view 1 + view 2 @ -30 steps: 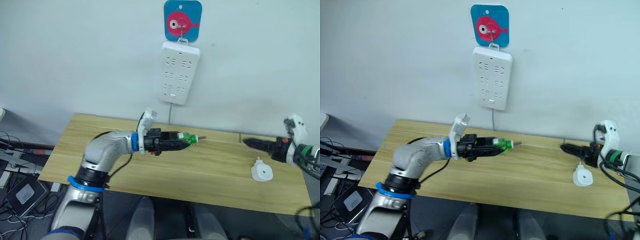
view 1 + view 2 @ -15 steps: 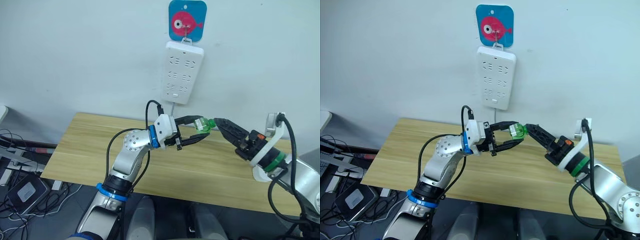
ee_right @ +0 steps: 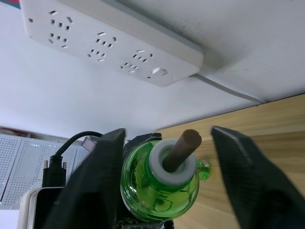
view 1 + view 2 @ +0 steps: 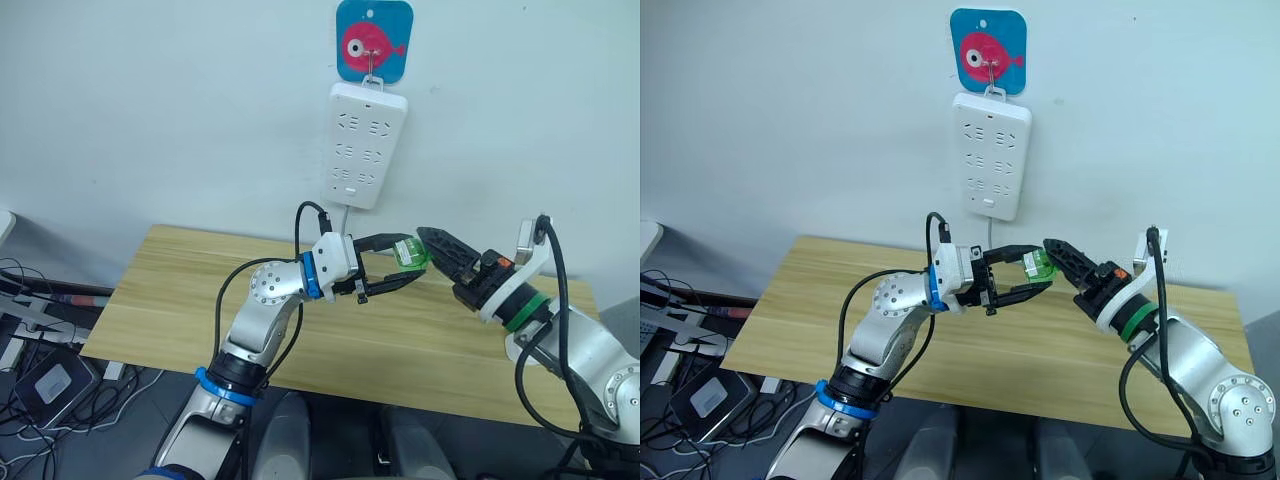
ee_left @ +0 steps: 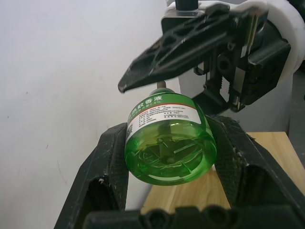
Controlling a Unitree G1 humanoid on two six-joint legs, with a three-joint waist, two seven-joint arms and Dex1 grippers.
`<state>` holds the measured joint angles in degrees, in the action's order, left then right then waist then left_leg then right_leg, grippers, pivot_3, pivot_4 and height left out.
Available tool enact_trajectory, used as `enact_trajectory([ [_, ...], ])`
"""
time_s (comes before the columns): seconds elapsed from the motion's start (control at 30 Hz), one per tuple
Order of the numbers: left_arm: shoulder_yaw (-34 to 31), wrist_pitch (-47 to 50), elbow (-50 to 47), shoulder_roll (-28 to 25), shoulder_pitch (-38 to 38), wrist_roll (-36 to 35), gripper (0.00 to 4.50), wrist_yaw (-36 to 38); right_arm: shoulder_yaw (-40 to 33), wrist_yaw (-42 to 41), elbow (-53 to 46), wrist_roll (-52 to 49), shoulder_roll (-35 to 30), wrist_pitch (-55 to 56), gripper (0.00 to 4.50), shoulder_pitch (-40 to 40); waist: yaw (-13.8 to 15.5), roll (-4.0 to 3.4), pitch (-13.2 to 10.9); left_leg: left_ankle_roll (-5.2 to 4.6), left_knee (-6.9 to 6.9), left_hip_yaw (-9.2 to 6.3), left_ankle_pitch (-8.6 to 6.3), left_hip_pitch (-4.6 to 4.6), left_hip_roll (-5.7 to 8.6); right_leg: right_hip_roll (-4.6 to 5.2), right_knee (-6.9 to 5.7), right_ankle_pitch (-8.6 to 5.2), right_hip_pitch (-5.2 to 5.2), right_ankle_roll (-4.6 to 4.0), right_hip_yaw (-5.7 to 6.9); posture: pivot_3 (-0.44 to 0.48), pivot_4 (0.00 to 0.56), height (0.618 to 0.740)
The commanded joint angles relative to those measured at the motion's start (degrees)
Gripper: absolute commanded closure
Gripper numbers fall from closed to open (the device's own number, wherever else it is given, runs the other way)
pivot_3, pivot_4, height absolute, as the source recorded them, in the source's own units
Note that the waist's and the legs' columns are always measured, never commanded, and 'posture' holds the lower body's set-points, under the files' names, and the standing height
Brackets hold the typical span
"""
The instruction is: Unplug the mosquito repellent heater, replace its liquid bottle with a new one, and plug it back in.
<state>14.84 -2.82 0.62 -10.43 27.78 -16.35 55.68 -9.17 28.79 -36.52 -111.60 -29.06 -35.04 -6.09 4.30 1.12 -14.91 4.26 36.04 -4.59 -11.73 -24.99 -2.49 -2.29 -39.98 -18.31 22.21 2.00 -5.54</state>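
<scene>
A small green liquid bottle [image 5: 167, 145] with a white label hangs in the air above the wooden table [image 4: 190, 290], in front of the wall. My left gripper [image 4: 405, 262] is shut on its body, one black finger on each side. The bottle's brown wick [image 3: 180, 149] points toward my right gripper [image 3: 167, 138]. That gripper is open, and its two fingers straddle the wick end without touching it. The mosquito repellent heater is hidden.
A long white power strip [image 4: 360, 145] hangs on the wall under a blue plaque with a pink fish [image 4: 373, 40], and its cable drops behind the table. Cables and a box [image 4: 40, 380] lie on the floor at the left.
Both arms rose a little a second ago and met in mid-air. In the last half second my right gripper moved in until its fingers came around the bottle's wick end.
</scene>
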Motion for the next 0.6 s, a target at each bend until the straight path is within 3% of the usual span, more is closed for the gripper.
enact_trajectory([
  [0.03, 0.5, -0.5, -2.5, 0.5, -0.1, -0.4, 2.26, -0.2, 0.4, -1.0, -2.9, -1.4, -0.5, 0.9, 3.02, 0.2, 0.0, 0.0, 0.0, 0.0, 0.01, 0.0, 0.0, 0.0, 0.0, 0.0, -0.01, 0.0, 0.0, 0.0, 0.0, 0.219, 0.229, 0.74],
  [0.1, 0.6, -0.6, -2.4, 0.5, 0.0, -0.2, 2.26, -0.4, 0.8, -1.3, -3.1, -1.4, -0.6, 1.2, 3.63, 0.2, 0.0, 0.0, 0.0, 0.0, 0.01, 0.0, 0.0, 0.0, 0.0, 0.0, 0.0, 0.0, 0.0, 0.0, -0.01, 0.219, 0.229, 0.74],
  [0.17, 0.6, -0.4, -2.3, 0.5, 0.1, 0.0, 2.26, -0.7, 1.0, -1.4, -3.1, -1.4, -0.6, 1.5, 3.63, 0.0, 0.0, 0.0, 0.0, 0.0, 0.01, 0.0, 0.0, 0.0, 0.0, 0.0, 0.0, 0.0, 0.0, 0.0, -0.01, 0.219, 0.231, 0.74],
  [0.37, 0.4, 6.7, -3.4, -0.2, 1.1, -1.5, 0.44, -1.6, 0.4, -1.4, -2.1, -1.4, -1.6, 1.6, 3.63, 0.1, 0.0, 0.0, 0.0, 0.0, 0.0, -0.01, 0.0, 0.0, 0.0, 0.0, -0.01, 0.0, 0.0, 0.0, 0.01, 0.221, 0.232, 0.74],
  [0.43, 0.0, 8.3, -4.0, -0.7, 1.7, -1.9, 0.0, -1.3, -0.2, -1.7, -1.4, -1.4, -3.1, 1.2, 3.63, 0.5, 0.0, 0.0, 0.0, 0.0, 0.01, -0.01, 0.0, 0.0, 0.0, 0.0, 0.0, 0.0, 0.0, 0.0, 0.0, 0.222, 0.234, 0.74],
  [0.47, -0.1, 8.8, -4.5, -1.2, 1.9, -2.0, 0.0, -0.8, -0.7, -2.1, -0.8, -0.5, -4.9, 0.7, 3.63, 0.9, 0.0, 0.0, 0.0, 0.0, 0.01, -0.01, 0.0, 0.0, 0.01, 0.0, -0.01, 0.0, 0.0, 0.0, 0.0, 0.222, 0.234, 0.74],
  [0.5, 0.4, 9.8, -5.0, -2.9, 2.2, -1.9, 0.0, 1.1, -0.9, -4.5, 0.4, 5.8, -7.3, -0.7, 3.63, 1.9, 0.0, 0.0, 0.0, 0.0, 0.01, -0.01, 0.0, 0.0, 0.0, 0.0, 0.0, 0.0, 0.0, 0.0, 0.01, 0.229, 0.242, 0.74],
  [0.6, 2.5, 11.3, -5.1, -8.0, 2.3, -0.1, 0.0, 5.6, 6.9, -15.7, 1.7, 38.6, -18.5, -1.7, 3.63, 5.5, 0.1, -0.05, 0.0, 0.0, 0.0, 0.01, 0.0, 0.0, 0.04, 0.01, 0.01, 0.0, 0.0, 0.0, 0.0, 0.229, 0.242, 0.74],
])
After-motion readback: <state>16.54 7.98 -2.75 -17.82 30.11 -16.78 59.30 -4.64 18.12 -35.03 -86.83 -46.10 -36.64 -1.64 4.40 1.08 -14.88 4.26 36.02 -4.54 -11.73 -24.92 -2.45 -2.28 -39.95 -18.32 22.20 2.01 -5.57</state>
